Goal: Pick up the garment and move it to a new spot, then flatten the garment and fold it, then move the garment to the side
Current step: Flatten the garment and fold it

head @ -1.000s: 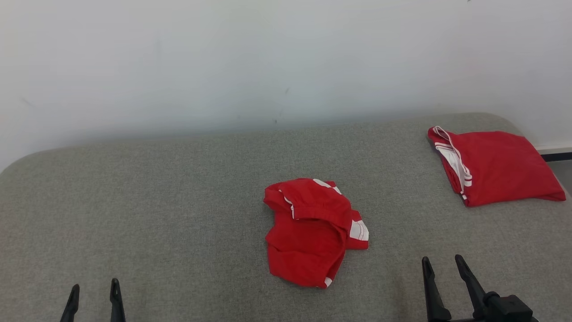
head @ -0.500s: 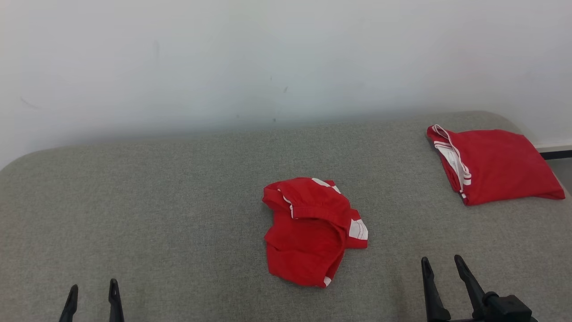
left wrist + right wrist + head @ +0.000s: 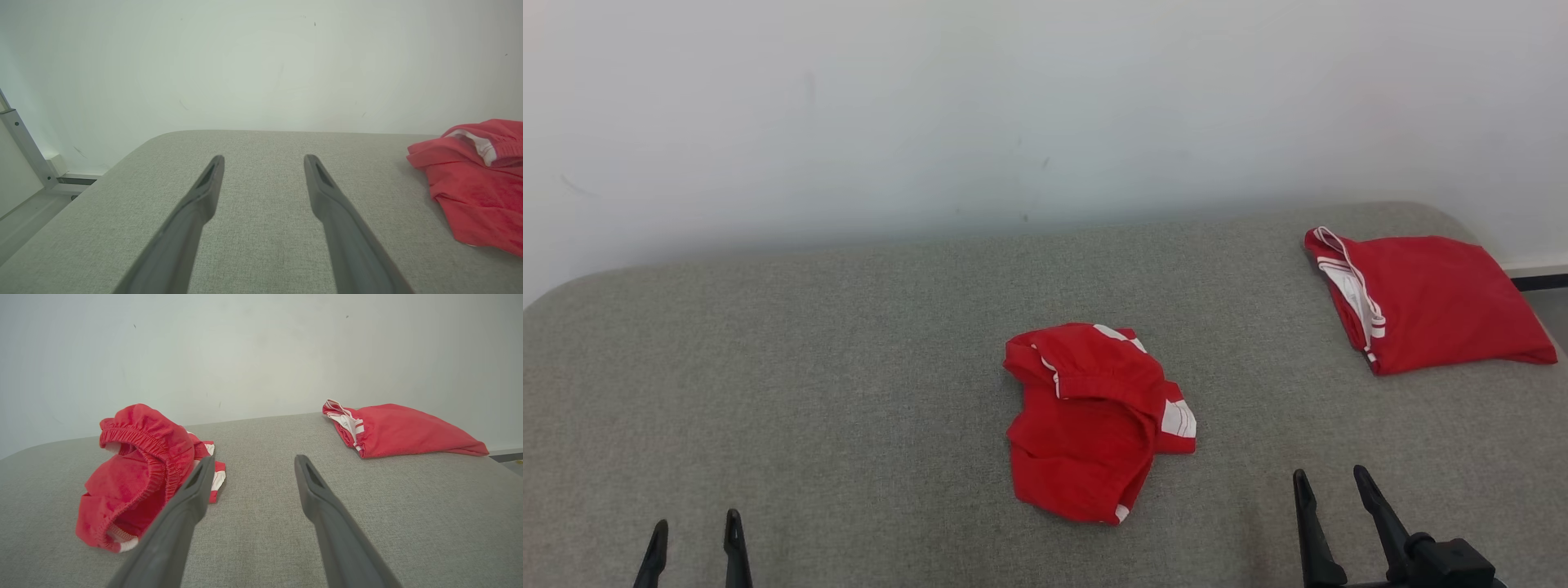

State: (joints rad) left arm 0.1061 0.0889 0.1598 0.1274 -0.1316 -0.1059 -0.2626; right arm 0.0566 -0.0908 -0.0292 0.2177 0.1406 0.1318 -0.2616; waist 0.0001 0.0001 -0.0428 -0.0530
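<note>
Some of garment (image 3: 474, 192) off-frame (left wrist view)

head: high, looks down across table (image 3: 768, 367) to wall (image 3: 1013, 106) | wrists: low, close above table, facing wall | shared: crumpled garment (image 3: 1094, 425), left wrist probably its edge

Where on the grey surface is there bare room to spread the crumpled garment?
Widest: the grey surface left of the crumpled garment, ahead of the left pincer. Narrower: between it and the folded garment. Crowded: far right corner.
</note>
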